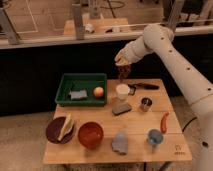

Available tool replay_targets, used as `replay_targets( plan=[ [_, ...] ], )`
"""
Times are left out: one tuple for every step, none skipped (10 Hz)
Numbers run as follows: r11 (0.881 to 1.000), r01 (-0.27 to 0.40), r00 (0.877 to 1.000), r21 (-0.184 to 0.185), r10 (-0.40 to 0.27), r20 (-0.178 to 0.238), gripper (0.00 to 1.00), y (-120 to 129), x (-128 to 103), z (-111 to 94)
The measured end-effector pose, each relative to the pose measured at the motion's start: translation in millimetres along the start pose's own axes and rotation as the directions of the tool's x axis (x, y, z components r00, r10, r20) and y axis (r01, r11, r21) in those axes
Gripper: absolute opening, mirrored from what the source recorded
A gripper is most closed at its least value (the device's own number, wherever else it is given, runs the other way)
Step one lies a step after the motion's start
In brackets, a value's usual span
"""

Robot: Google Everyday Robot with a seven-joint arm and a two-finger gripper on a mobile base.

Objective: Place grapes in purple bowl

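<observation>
My gripper (pixel 122 62) hangs above the back middle of the wooden table (pixel 135 150), over the white cup (pixel 122 90). It is shut on the grapes (pixel 124 73), a small dark reddish bunch that dangles below the fingers, well clear of the table. The purple bowl (pixel 52 132) stands at the table's front left, far down and to the left of the gripper. A yellow thing (pixel 65 127) lies in the bowl on its right side.
A green tray (pixel 82 80) at the back left holds an orange fruit (pixel 98 92) and a grey-blue item (pixel 77 94). An orange-red bowl (pixel 90 134) stands next to the purple bowl. A grey pad (pixel 121 108), metal cup (pixel 145 104), red chilli (pixel 164 122), blue cup (pixel 154 136) and grey cloth (pixel 120 141) lie around.
</observation>
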Motion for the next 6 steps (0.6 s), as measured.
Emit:
replay_targets(
  plan=[
    [1.0,-0.001,1.0,0.0,0.001,0.0,0.0,0.0,0.5,-0.2],
    [1.0,0.001,1.0,-0.001,-0.001,0.001,0.0,-0.4,-0.9,0.6],
    [1.0,0.003,1.0,-0.002,-0.003,0.003,0.0,-0.6,-2.2,1.6],
    [1.0,0.002,1.0,-0.001,-0.002,0.002,0.0,-0.6,-2.1,1.5],
    [1.0,0.002,1.0,-0.001,-0.002,0.002,0.0,-0.5,-1.8,1.2],
    [1.0,0.002,1.0,-0.001,-0.002,0.002,0.0,-0.6,-2.1,1.4]
  ],
)
